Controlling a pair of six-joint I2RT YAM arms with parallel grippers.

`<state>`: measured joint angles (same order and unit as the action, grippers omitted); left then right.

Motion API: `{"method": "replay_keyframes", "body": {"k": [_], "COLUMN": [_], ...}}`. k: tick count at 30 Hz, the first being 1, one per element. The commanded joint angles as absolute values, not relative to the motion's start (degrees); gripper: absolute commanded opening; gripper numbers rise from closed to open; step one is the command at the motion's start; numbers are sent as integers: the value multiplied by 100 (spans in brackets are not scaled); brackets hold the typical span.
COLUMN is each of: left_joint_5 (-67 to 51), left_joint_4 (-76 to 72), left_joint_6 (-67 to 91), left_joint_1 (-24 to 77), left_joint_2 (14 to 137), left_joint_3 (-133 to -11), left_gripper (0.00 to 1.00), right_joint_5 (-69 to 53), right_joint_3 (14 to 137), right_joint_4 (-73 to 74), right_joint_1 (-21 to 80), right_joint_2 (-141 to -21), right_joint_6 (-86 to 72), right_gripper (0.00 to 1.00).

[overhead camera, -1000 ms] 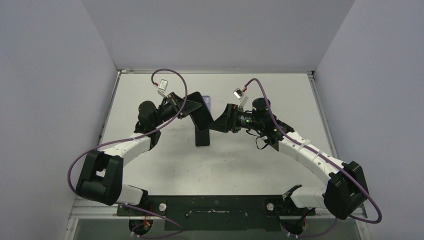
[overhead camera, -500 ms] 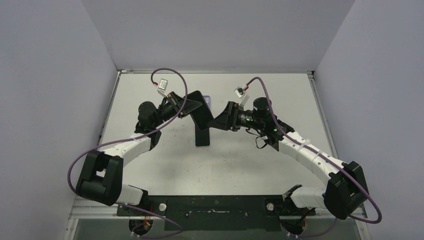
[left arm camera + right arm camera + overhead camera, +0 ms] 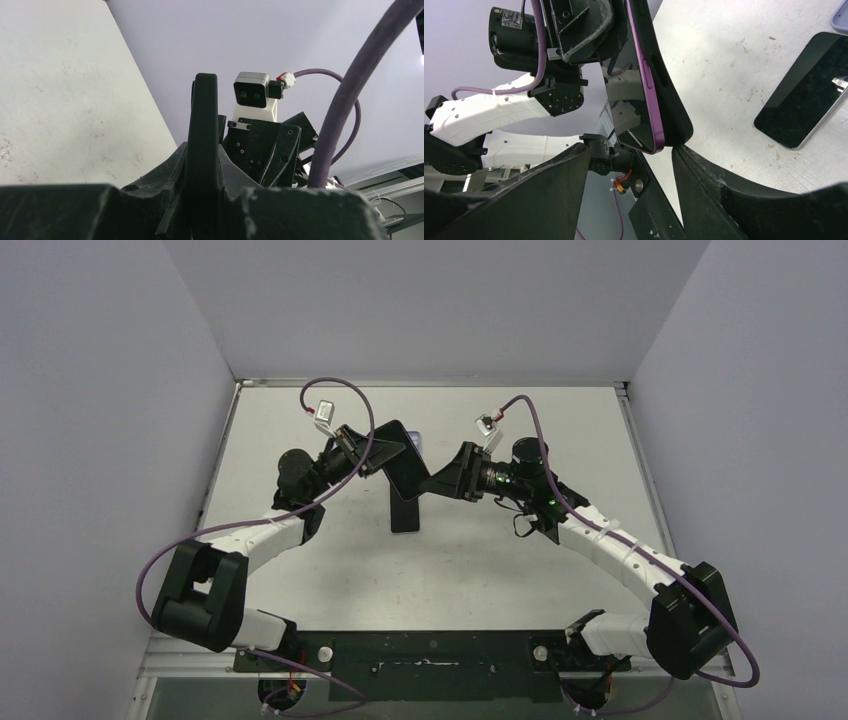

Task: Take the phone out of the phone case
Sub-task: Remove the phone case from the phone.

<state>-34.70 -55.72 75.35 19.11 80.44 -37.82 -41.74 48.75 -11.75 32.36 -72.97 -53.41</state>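
Note:
A purple phone [image 3: 650, 90] sits in a black case [image 3: 670, 107], held upright above the table. My left gripper [image 3: 385, 455] is shut on its upper end. In the left wrist view the case [image 3: 202, 115] shows edge-on, clamped between the fingers of that gripper [image 3: 202, 167]. My right gripper [image 3: 437, 483] is open. In the right wrist view its jaws [image 3: 631, 150] straddle the phone's lower corner. The right finger [image 3: 704, 170] touches or nearly touches the black case's corner. The left finger stands apart from the phone.
A second dark phone [image 3: 404, 515] lies flat on the table under the held one, also in the right wrist view [image 3: 804, 95]. A small lavender thing [image 3: 416, 444] lies behind the grippers. Walls close the table's back and sides.
The right wrist has shifted slightly toward the back. The left arm has moved very little and still holds the cased phone.

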Motion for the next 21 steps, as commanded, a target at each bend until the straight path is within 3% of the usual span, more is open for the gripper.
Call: {"method": "replay_keyframes", "body": {"k": [1, 11, 21], "left_joint_5": [-3648, -3465, -3424], "left_joint_4": [-6351, -4683, -6172], "left_joint_6": [8015, 6573, 7590], "left_joint_1": [2318, 2879, 2954], "left_joint_2": [7706, 7519, 7868], "left_joint_3": [-3826, -4049, -3657], "left_gripper": [0, 0, 0], "right_joint_5": [-4238, -4739, -5015], "right_joint_3": [4888, 5184, 5032], "right_joint_4": [-2117, -2857, -4186], "right_joint_1": [3190, 3190, 3173], "right_joint_2": [-7402, -7584, -7759], "right_joint_6": [-5494, -5713, -6277], "right_gripper": [61, 57, 54]}}
